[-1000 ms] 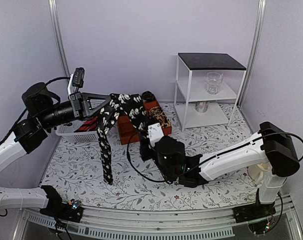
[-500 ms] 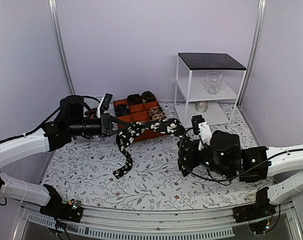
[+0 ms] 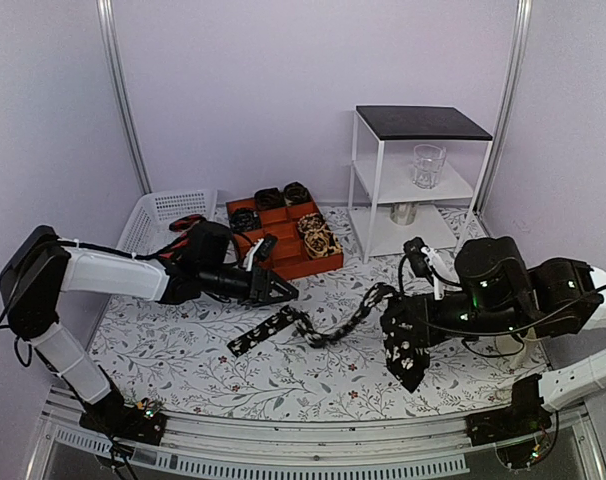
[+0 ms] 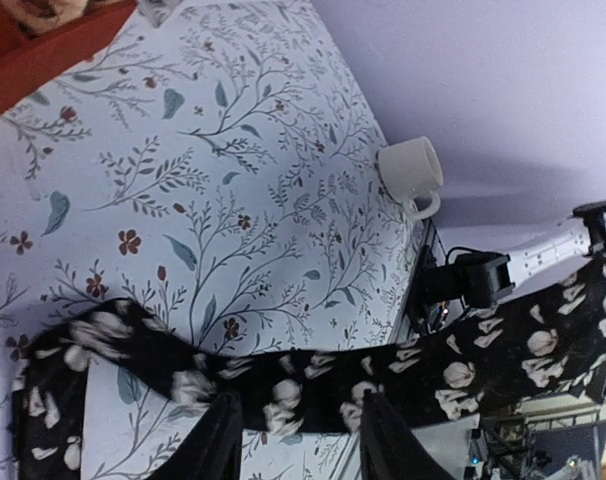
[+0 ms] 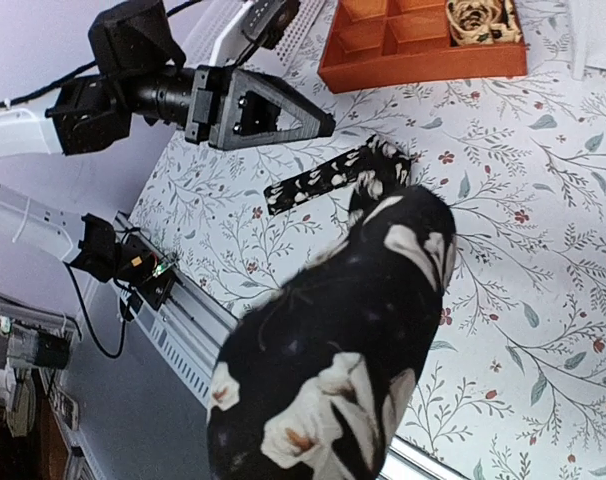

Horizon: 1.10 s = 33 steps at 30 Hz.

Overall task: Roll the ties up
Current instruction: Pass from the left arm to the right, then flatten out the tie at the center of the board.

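Left fingers [image 4: 218, 445] spread above floral tie [image 3: 318, 332] on table [image 3: 183, 350] | right gripper [image 3: 403, 342] closed on its wide end, holding it

No legible text or markings.

The tie [image 3: 265, 331] was printed in black with white blossoms. The table cover [image 3: 283, 385] was patterned in white with grey-green leafy sprigs and small red flowers. The compartment tray [image 3: 318, 262] was coloured orange-red and the basket [image 3: 168, 208] white. The shelf unit [image 3: 423, 122] was framed in white and topped in black. The cup [image 4: 411, 172] was coloured white.
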Motion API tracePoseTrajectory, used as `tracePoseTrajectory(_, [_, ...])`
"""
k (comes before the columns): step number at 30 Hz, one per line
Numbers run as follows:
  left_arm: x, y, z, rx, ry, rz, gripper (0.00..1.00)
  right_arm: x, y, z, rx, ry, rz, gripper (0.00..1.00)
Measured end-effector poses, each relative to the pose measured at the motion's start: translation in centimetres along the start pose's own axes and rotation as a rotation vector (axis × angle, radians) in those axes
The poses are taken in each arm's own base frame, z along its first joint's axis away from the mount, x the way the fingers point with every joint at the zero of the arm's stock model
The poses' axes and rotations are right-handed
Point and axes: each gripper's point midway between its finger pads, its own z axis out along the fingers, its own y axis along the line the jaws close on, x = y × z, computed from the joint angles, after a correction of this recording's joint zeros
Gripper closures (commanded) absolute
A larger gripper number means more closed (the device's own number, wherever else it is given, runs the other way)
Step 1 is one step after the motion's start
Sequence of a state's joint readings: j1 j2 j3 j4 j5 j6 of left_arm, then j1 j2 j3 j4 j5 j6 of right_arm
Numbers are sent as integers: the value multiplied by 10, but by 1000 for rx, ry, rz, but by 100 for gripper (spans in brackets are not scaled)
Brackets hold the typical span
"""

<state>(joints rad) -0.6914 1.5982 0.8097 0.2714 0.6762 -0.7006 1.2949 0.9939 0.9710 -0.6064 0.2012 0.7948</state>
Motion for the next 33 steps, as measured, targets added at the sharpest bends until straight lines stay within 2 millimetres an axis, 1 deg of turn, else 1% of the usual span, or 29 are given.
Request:
tracePoseTrajectory(1, [0, 5, 2, -19, 1, -9, 53, -3, -1, -2, 13, -7, 25, 100])
tracePoseTrajectory(3, [-4, 13, 2, -73, -13, -18, 52, -6, -10, -4, 54, -15, 80, 100])
tracePoseTrajectory(4, [-7, 16, 1, -103, -27, -16, 52, -5, -22, -3, 101, -11, 117, 100])
tracePoseTrajectory(5, [-9, 19, -1, -128, -36, -14, 53, -6, -30, -2, 130, -11, 140, 100])
tracePoseTrajectory(7, [-12, 24, -8, -198, -58, -14, 57, -8, -54, 2, 216, -7, 199, 100])
tracePoseTrajectory(9, [-10, 28, -15, -266, -69, -9, 61, -10, -79, 4, 310, -10, 247, 100])
tracePoseTrajectory(11, [-4, 31, -23, -334, -70, -5, 64, -14, -102, 3, 386, -23, 293, 100])
tracePoseTrajectory(13, [9, 37, -29, -396, -54, -7, 64, -21, -120, 0, 437, -44, 334, 100])
tracePoseTrajectory(14, [17, 42, -33, -430, -40, -12, 64, -24, -128, -1, 457, -56, 354, 100])
tracePoseTrajectory(16, [34, 51, -40, -483, -9, -20, 65, -27, -139, -1, 482, -69, 376, 100])
tracePoseTrajectory(17, [43, 55, -43, -505, 7, -24, 63, -29, -145, 0, 494, -73, 384, 100])
tracePoseTrajectory(21, [75, 71, -60, -573, 65, -37, 58, -32, -163, 6, 531, -70, 403, 100])
tracePoseTrajectory(23, [85, 74, -68, -586, 81, -38, 55, -33, -171, 9, 543, -66, 409, 100])
tracePoseTrajectory(24, [89, 74, -71, -590, 87, -36, 52, -33, -174, 10, 545, -67, 412, 100])
tracePoseTrajectory(27, [93, 65, -78, -571, 81, -4, 45, -34, -180, 13, 538, -66, 418, 100])
tracePoseTrajectory(29, [94, 60, -78, -563, 80, 19, 42, -35, -181, 14, 530, -67, 422, 100])
tracePoseTrajectory(33, [95, 62, -79, -591, 76, 74, 38, -37, -184, 16, 522, -69, 420, 100])
